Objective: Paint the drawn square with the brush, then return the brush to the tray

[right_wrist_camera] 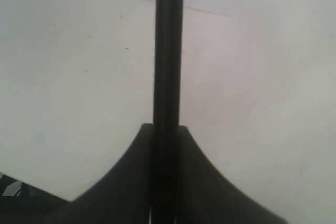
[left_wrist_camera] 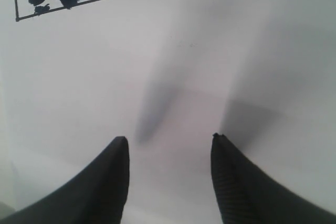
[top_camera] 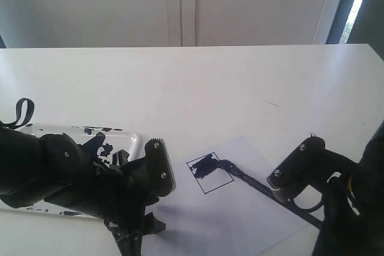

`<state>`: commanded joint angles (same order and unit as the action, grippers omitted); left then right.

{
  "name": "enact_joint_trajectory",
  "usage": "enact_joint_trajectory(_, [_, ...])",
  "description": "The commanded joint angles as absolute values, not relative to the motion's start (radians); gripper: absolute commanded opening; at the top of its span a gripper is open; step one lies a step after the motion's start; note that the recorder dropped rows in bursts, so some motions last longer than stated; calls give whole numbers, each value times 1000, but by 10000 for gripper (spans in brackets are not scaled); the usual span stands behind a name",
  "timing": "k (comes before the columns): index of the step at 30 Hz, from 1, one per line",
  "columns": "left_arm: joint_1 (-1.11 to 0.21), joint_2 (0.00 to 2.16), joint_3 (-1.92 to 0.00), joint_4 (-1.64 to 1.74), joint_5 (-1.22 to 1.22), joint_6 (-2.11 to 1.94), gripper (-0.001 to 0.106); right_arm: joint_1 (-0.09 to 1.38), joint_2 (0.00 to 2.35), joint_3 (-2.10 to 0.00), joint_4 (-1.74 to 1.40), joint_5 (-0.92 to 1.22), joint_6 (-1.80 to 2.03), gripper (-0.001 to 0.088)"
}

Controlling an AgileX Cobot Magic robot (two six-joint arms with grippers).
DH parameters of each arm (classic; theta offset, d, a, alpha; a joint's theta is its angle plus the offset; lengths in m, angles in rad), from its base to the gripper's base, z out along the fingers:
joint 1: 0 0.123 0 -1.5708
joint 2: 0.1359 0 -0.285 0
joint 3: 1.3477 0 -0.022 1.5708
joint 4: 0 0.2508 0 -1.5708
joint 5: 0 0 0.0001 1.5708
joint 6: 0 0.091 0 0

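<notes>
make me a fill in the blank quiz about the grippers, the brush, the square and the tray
1. The right gripper is ____ on the brush.
2. The left gripper is ____ and holds nothing.
3. The paint smeared inside the drawn square is dark ____.
4. In the exterior view the tray lies to the ____ of the drawn square.
Missing words: shut; open; blue; left.

1. The tray [top_camera: 133, 141] is glossy and silvery; whether it is metal or plastic cannot be told.
2. The paper sheet [top_camera: 234, 214] is smooth, matt white.
3. The brush [right_wrist_camera: 168, 51] has a smooth black shaft with a faint sheen.
4. The left fingers [left_wrist_camera: 247, 192] are matt black, and one has a finely grained pad.
5. The surface [top_camera: 180, 82] is smooth, matt white.
</notes>
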<state>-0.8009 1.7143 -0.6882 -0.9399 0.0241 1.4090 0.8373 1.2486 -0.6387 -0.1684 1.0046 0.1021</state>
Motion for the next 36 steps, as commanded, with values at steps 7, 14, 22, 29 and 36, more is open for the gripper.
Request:
enact_joint_trajectory(7, [-801,1714,-688,-940,20,1409,536,837,1249,-639,-74,1011,16,0])
enact_joint_trajectory(14, [-801,1714,-688,-940,20,1409,536,837,1249,-639,-23,1017,-32,0])
enact_joint_trajectory(22, [-801,1714,-688,-940,20,1409,536,837,1249,-639,6,1021,-68,0])
enact_joint_trajectory(29, [-801,1714,-688,-940,20,1406,536,837,1249,-639,6,1023,-68,0])
enact_joint_trajectory(36, [-801,1714,-688,-940,20,1406,536,837,1249,-639,-69,1023,28,0])
